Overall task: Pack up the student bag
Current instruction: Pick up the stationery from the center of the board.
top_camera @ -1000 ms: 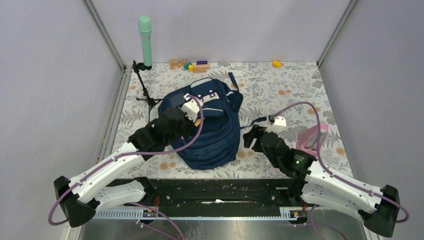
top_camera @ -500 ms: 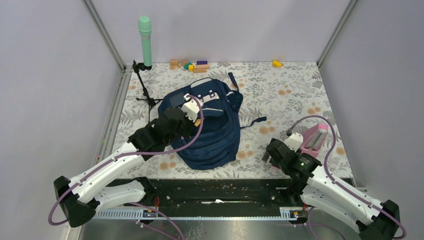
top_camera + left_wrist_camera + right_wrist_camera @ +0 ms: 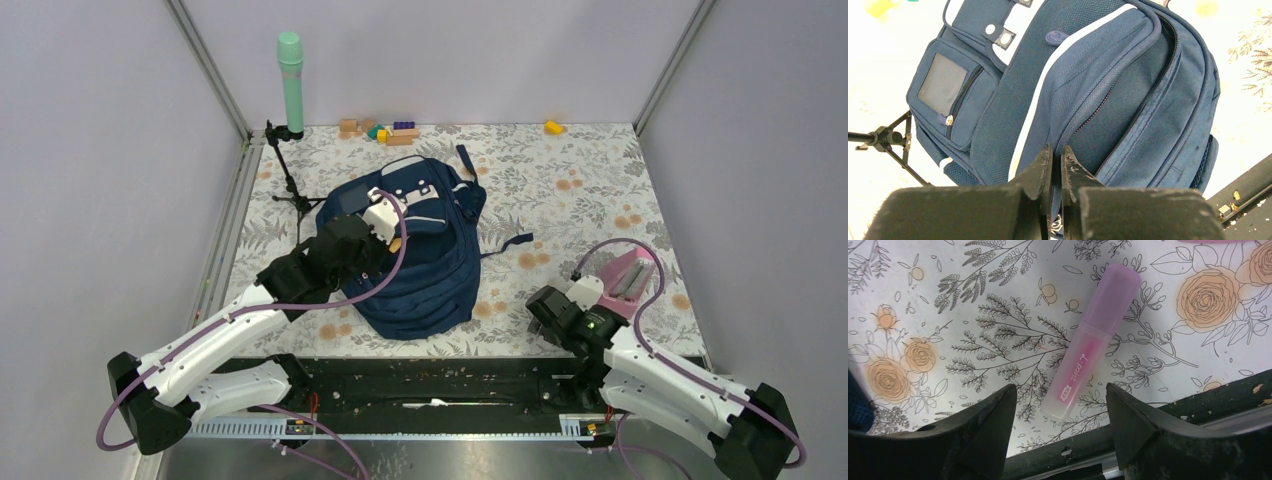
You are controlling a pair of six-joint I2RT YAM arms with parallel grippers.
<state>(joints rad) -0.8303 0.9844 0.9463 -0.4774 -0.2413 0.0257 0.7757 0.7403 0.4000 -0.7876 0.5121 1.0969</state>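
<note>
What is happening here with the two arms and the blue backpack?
The left end effector is shut at a zipper seam of the blue backpack, which lies on the flowered table. Whether it pinches fabric is unclear. The right end effector is open over a pink tube that lies on the table near the front edge, not gripped.

One student bag (image 3: 425,250) lies at centre. One mint-green cylinder (image 3: 291,80) on one black tripod (image 3: 290,180) stands upper left. A small cluster of toy blocks (image 3: 385,131), too small to count, sits top centre, with one lone yellow block (image 3: 553,127) top right. One pink case (image 3: 628,275) is at right, and one pink tube (image 3: 1093,340) lies on the counter (image 3: 948,315).
</note>
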